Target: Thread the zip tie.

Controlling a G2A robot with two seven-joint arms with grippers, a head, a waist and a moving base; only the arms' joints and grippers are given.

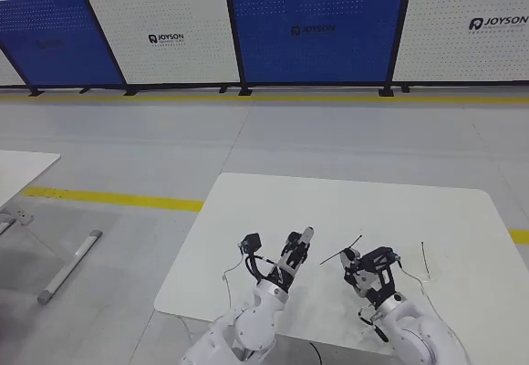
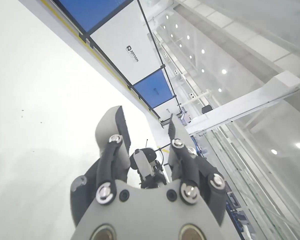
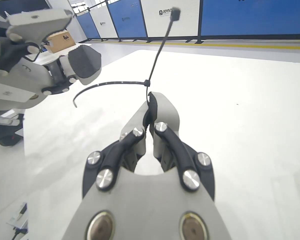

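Threading so far: we judge it mostly done. On the zip tie point(image 3: 147, 83) a strap seems to run through a small head, its tail curling free; we cannot tell whether it has locked.
Left gripper point(image 2: 145, 116): released and empty, over the table's near edge, close to the tail.
Right gripper point(image 3: 150, 102): clenched on the zip tie's lower end, holding it above the table.
Left to do: pulling it snug, we think.
Spare tie point(image 1: 424, 260): flat, near the right edge.
Table point(image 1: 356, 205): white, with rounded corners.
Room: grey floor, yellow line point(image 1: 109, 196), blue and white panels point(image 1: 315, 41) beyond the far edge.
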